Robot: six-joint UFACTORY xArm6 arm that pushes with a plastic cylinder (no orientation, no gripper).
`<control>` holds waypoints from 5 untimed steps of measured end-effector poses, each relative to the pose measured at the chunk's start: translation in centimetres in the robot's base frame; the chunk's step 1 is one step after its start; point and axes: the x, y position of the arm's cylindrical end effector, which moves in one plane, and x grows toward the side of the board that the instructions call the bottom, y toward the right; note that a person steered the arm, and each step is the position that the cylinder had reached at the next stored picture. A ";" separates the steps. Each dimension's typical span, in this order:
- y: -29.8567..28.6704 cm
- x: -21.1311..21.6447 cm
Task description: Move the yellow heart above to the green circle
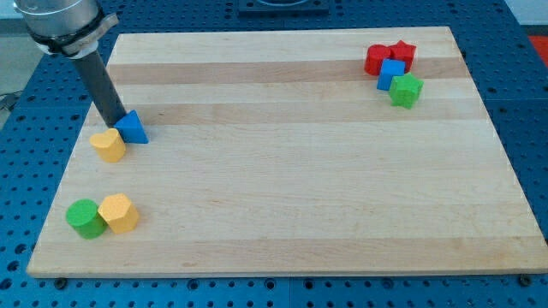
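The yellow heart (109, 145) lies near the board's left edge, touching the blue triangle (133, 127) on its upper right. The green circle (85, 218) sits at the lower left, touching a yellow hexagon (119, 213) on its right. The heart is above the circle with a gap between them. My tip (115, 125) stands just above the heart, against the blue triangle's left side.
At the view's top right is a cluster: a red block (377, 59), a red star (402, 55), a blue cube (391, 74) and a green star (407, 90). The wooden board (291, 171) lies on a blue perforated table.
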 end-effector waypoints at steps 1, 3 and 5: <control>-1.1 0.3; -1.1 6.7; -1.1 10.0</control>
